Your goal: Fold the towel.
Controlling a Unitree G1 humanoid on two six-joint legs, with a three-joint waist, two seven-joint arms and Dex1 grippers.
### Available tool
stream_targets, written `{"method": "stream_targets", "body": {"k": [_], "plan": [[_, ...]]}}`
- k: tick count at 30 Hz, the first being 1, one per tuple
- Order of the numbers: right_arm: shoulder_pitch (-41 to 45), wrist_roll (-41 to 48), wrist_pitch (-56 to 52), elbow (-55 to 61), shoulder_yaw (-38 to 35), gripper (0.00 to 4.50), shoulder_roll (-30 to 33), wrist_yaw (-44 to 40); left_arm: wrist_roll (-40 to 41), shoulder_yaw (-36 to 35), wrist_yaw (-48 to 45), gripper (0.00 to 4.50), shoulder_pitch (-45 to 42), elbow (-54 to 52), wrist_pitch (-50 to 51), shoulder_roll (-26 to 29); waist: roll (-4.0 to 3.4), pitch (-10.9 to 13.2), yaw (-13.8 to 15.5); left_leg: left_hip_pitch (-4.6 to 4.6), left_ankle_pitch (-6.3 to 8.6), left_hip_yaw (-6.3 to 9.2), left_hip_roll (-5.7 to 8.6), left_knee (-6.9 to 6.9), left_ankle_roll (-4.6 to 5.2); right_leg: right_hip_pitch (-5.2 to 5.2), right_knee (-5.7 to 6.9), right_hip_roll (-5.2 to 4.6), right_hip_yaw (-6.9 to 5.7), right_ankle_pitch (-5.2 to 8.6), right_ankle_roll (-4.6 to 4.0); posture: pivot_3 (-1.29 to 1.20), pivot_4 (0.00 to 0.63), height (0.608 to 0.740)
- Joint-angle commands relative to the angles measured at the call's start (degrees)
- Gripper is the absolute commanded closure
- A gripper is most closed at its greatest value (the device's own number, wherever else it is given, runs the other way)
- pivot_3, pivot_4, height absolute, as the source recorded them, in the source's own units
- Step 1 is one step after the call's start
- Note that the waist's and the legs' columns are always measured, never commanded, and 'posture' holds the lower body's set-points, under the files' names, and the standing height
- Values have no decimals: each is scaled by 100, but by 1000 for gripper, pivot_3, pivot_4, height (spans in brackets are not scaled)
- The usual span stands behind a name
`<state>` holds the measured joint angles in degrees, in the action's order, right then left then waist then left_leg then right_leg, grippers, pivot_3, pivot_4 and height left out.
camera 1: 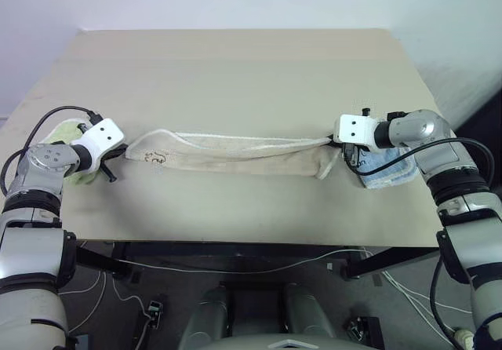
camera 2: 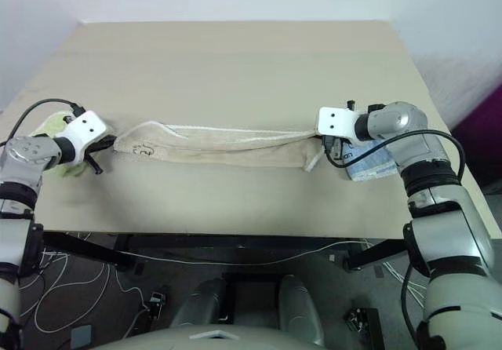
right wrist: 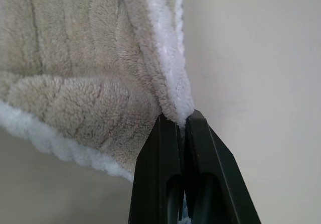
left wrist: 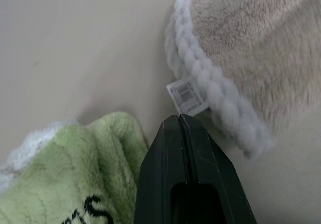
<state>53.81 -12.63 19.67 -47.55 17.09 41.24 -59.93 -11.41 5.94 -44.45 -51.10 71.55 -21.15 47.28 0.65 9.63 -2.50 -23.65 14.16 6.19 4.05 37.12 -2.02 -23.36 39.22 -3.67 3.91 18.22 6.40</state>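
Across the pale counter [camera 1: 235,67] the beige terry towel with white corded edging [camera 1: 235,155] stretches crosswise, its right end pinched in the right end effector [right wrist: 181,121], while the left end effector [left wrist: 180,121], clamped shut and empty, sits just beside its left end.

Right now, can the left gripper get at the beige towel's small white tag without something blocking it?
Probably yes. The left gripper, shut, sits just beside the white tag on the beige towel. The yellow-green towel lies to one side, not between them.

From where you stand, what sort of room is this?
Probably a robot lab or test room: a bare table against a plain wall, cables loose on the floor, and towels laid out, like the beige towel.
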Motion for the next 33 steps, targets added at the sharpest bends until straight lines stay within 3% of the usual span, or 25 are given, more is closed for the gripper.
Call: {"method": "stream_targets", "body": {"k": [1,13,15,18,27,29,33], "plan": [[219,-135,301,-219,-25,4477,-21,152,-54,-64,251,4500,-240,-9,-197,14,0,0,2,0,0,0,1,0,0,0,0,0,0,0,0,0,150,740],[440,-316,619,-668,-34,4477,-170,377,-41,-109,395,4500,-341,116,-27,-54,0,0,-38,-1,-1,1,0,-1,-1,-3,2,2,0,0,0,0,150,740],[468,-323,640,-734,-27,4500,-186,366,-25,-129,430,4109,-353,136,29,-49,0,0,-36,-1,-1,1,0,-1,-1,-2,2,1,0,0,0,0,150,740],[488,-334,673,-831,-12,3794,-196,325,9,-156,387,3285,-350,154,83,-44,0,0,-29,-1,-1,1,1,-1,-1,-2,1,1,0,0,0,0,150,740],[468,-360,821,-846,-59,750,-104,315,58,-297,334,163,-266,137,164,82,0,0,-31,-1,-1,1,1,-1,-1,-2,2,1,0,0,0,0,150,740],[484,-394,921,-779,-99,108,6,449,64,-339,405,0,-251,120,124,114,0,0,-33,-1,-1,1,0,-1,-2,-3,2,2,0,0,0,0,150,740],[301,-102,917,-339,-361,49,322,339,333,-654,337,0,-250,84,225,143,0,0,-20,-1,-1,1,1,-1,-1,-3,2,0,0,0,0,0,150,740]]}}
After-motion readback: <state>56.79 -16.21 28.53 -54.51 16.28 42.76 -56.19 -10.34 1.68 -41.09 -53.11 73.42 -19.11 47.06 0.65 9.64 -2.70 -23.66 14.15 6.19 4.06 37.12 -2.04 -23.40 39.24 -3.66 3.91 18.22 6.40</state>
